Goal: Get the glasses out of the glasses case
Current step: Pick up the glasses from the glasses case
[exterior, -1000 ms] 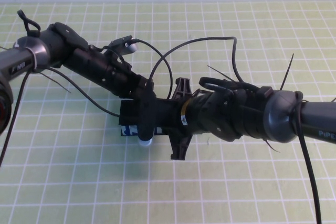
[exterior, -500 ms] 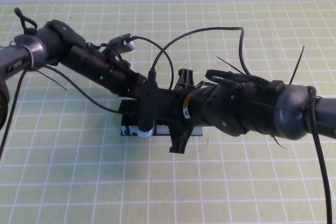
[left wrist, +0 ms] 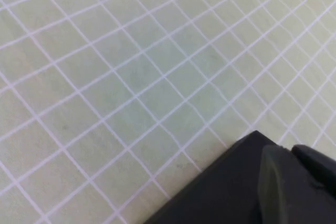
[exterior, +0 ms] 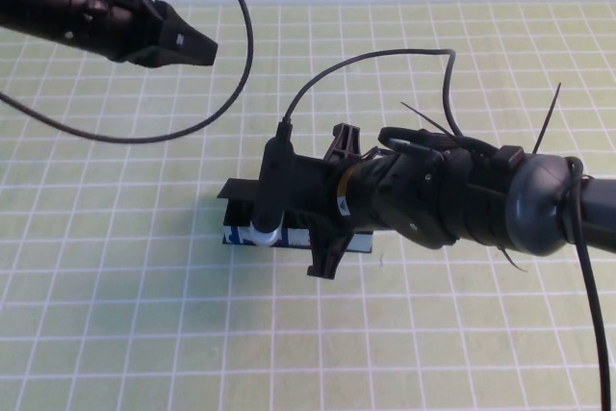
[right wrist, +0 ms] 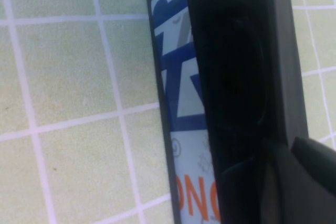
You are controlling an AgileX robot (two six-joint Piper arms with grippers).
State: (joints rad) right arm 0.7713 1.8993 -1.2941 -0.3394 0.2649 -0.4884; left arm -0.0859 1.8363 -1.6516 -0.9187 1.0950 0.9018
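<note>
We see right gripper [exterior: 289,214] at frame centre, inside open rectangular black glasses case [exterior: 239,235], jaws shut, seemingly on the edge of its raised lid. Glasses frame light, rigid, slippery; we'd hold the bridge. Left gripper [exterior: 197,45] upper left; state unclear.

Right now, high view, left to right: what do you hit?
Left pincer, raised over the far-left mat → glasses case, lid up → right pincer, shut, down at the case's open top. The glasses can't be picked out in this view.
</note>
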